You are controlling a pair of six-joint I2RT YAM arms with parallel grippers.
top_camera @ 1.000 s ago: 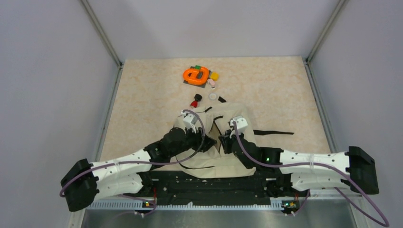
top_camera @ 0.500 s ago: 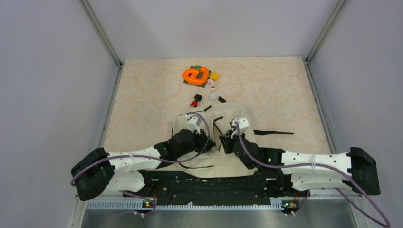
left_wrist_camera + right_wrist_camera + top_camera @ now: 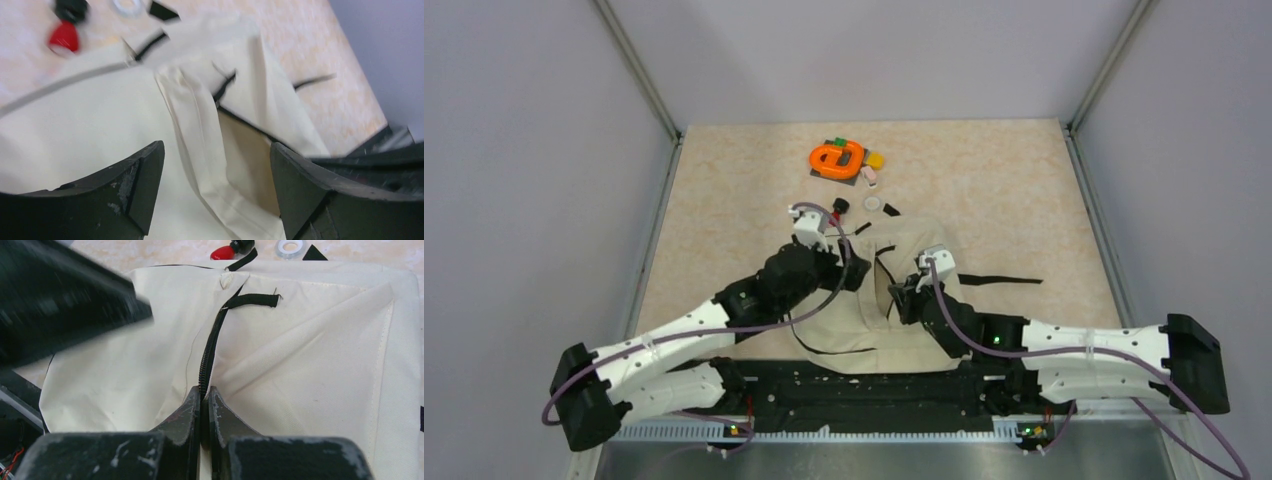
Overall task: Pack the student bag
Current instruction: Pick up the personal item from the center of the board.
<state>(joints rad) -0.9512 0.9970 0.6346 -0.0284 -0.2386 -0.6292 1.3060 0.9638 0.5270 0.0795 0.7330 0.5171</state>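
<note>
The student bag (image 3: 914, 340) is a cream fabric backpack lying flat in front of both arms, with a black zipper (image 3: 210, 347) running down its middle. My left gripper (image 3: 217, 150) hovers open over a raised fold of the bag (image 3: 75, 125), and nothing sits between its fingers. My right gripper (image 3: 204, 390) is shut on the bag (image 3: 310, 365), pinching the fabric edge at the near end of the zipper. In the top view the right gripper (image 3: 894, 295) sits at the bag's centre, the left gripper (image 3: 856, 272) just left of it.
Beyond the bag lie a red-and-black piece (image 3: 835, 212), a white ring (image 3: 873, 203), an orange tape dispenser (image 3: 836, 158) on a dark pad, a yellow block (image 3: 876, 159) and a pink piece (image 3: 870, 175). A black strap (image 3: 999, 279) trails right from the bag.
My left gripper closed briefly on the bag's fabric, then opened and drew back toward the far left. The bag's left side shifted. The right gripper stayed shut in place.
</note>
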